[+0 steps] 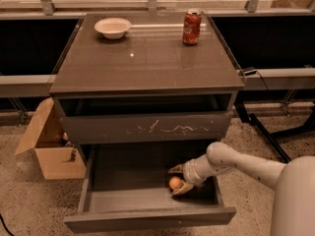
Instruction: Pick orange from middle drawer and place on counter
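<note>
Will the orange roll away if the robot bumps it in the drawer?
Probably: the orange is round and the middle drawer floor is smooth, so a nudge could send it rolling. It looks small, so likely light. The gripper, down in the drawer, has a finger either side, which may trap it.

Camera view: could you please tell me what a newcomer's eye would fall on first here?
The white arm reaches from the right into the open middle drawer, its gripper open around the orange near the drawer's right front. Next comes the glossy counter above, carrying a white bowl at back left and a red soda can at back right.
</note>
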